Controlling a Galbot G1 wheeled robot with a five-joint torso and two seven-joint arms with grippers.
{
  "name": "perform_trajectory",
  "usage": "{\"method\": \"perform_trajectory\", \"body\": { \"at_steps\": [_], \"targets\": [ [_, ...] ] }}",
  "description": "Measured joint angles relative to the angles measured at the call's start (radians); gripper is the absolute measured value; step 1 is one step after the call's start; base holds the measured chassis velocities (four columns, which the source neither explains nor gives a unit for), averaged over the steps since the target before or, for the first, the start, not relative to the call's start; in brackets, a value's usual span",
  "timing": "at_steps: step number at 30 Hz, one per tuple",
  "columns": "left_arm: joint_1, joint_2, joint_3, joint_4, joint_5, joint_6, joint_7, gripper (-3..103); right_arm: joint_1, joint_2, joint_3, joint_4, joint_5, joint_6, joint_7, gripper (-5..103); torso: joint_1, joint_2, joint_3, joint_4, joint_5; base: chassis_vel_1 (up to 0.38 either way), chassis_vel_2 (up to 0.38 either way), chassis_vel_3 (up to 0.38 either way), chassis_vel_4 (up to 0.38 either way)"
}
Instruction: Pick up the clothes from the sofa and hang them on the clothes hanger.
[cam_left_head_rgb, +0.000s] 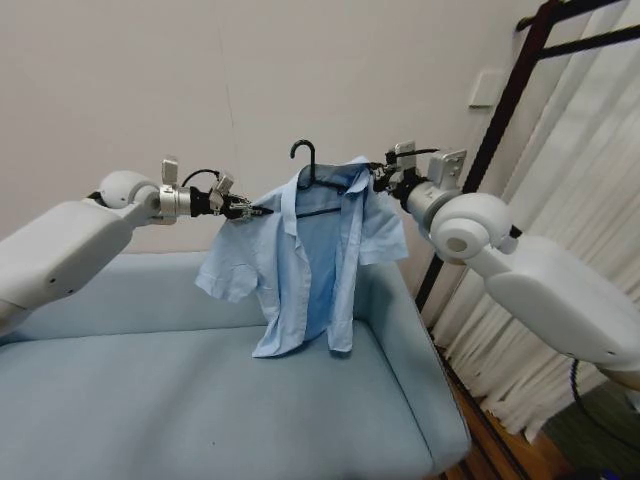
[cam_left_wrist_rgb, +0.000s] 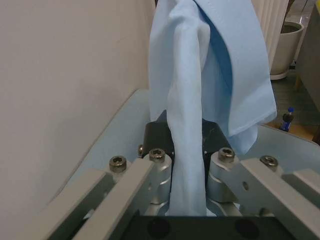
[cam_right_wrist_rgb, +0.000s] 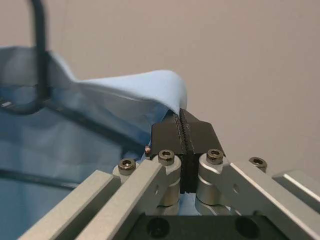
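A light blue short-sleeved shirt (cam_left_head_rgb: 305, 262) hangs on a black hanger (cam_left_head_rgb: 308, 170), held up in the air above the sofa (cam_left_head_rgb: 200, 390). My left gripper (cam_left_head_rgb: 243, 211) is shut on the shirt's shoulder at the hanger's left end. In the left wrist view the shirt (cam_left_wrist_rgb: 195, 100) runs between that gripper's (cam_left_wrist_rgb: 186, 150) black pads. My right gripper (cam_left_head_rgb: 380, 176) is shut on the shirt's other shoulder at the hanger's right end. The right wrist view has its black pads (cam_right_wrist_rgb: 167, 136) pressed together on the shirt's edge (cam_right_wrist_rgb: 150, 90), with the hanger hook (cam_right_wrist_rgb: 37, 60) beyond.
A dark clothes rack (cam_left_head_rgb: 510, 110) stands to the right of the sofa, in front of white curtains (cam_left_head_rgb: 590, 180). A plain wall is behind. The left wrist view has a pot (cam_left_wrist_rgb: 287, 45) and a small bottle (cam_left_wrist_rgb: 286, 119) on the floor.
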Motion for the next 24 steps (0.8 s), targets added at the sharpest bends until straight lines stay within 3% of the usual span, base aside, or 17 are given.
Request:
{"method": "perform_trajectory", "body": {
  "at_steps": [14,19,24],
  "targets": [
    [0.015,0.023,-0.017,-0.028,-0.005,0.005,-0.008,9,-0.004,-0.014,-0.101,0.095,0.071,-0.034,-0.038,0,0.000,0.000,0.000,0.0001,-0.0001,0.000,0.000,0.000,0.000],
    [0.023,0.037,-0.027,-0.036,-0.007,0.005,-0.008,9,-0.008,-0.013,-0.079,0.119,0.181,-0.050,-0.070,-1,0.000,0.000,0.000,0.0003,-0.0003,0.000,0.000,0.000,0.000],
    [0.024,0.039,-0.034,-0.037,-0.020,0.007,-0.022,9,-0.017,-0.036,-0.039,0.160,0.303,-0.039,-0.097,20,0.000,0.000,0.000,0.0001,-0.0001,0.000,0.000,0.000,0.000]
  ]
}}
